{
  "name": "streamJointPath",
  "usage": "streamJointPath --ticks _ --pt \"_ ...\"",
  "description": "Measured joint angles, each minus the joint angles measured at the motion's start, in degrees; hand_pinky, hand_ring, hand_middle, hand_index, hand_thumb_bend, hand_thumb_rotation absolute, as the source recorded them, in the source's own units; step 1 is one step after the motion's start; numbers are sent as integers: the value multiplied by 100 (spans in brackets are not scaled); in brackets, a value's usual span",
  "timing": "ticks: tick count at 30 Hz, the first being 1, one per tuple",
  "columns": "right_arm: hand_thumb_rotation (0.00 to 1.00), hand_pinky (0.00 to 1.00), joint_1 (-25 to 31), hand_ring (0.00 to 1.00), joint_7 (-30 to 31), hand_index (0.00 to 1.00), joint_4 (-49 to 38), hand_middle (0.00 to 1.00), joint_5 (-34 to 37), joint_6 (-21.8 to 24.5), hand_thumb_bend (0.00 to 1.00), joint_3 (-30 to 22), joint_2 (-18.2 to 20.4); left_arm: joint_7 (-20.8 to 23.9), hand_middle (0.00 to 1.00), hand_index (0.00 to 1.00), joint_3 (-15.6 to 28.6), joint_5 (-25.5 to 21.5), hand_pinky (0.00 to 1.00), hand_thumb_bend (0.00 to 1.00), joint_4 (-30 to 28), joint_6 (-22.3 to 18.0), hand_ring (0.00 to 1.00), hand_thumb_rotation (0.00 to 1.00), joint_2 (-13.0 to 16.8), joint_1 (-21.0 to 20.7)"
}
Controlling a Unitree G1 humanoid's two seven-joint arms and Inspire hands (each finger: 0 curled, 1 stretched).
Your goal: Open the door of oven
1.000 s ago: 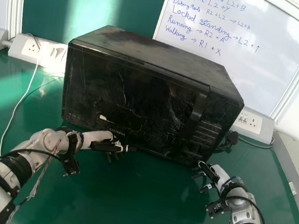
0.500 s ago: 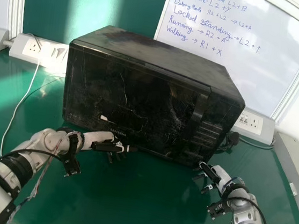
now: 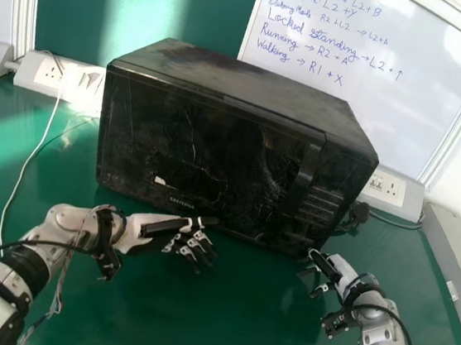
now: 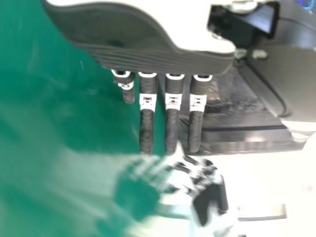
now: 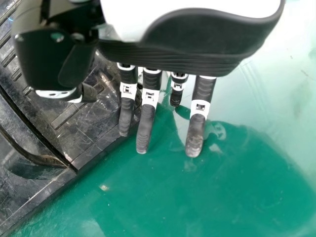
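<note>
Shifted slightly right, the left robot hand point(image 3: 166, 228) hangs open before the oven point(image 3: 240, 88) far on the table point(image 3: 238, 323), the right robot hand point(image 3: 325, 267) open beside its right end, the door point(image 3: 216, 154) closed, opening undone.

Black, boxy oven point(image 3: 232, 81) is standing upright on the green table point(image 3: 229, 331), its top showing dusty smudges. Door point(image 3: 200, 148) is sitting closed, its dark, scratched face bearing a small pale patch point(image 3: 159, 181).
</note>
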Motion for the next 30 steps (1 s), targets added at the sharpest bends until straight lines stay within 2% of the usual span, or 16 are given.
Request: streamJointPath --ticks 3,7,10,18,24,30 --pt "53 31 13 44 -1 72 -7 61 4 -16 46 3 -1 -355 65 66 274 -386 42 90 -123 315 54 83 -34 43" --pt "53 32 23 44 -5 71 -7 61 4 -19 48 13 -19 -560 65 66 540 -783 42 94 -338 717 54 83 -118 81" --pt "51 31 27 43 -11 71 -7 60 9 -17 48 8 -22 -647 72 70 698 -1020 43 96 -545 945 57 86 -158 118" --pt "51 31 32 44 13 73 -5 60 32 -15 46 -17 -36 -611 83 81 972 -1431 43 95 -893 1318 65 86 -338 264" --pt "52 30 32 44 24 72 -10 61 43 -12 47 -13 -37 -485 84 81 1121 -1602 43 88 -1020 1406 68 82 -414 302" --pt "52 32 38 44 19 72 -10 62 42 -9 47 -13 -43 -463 90 89 1175 -1812 51 92 -1195 1529 76 82 -500 363"
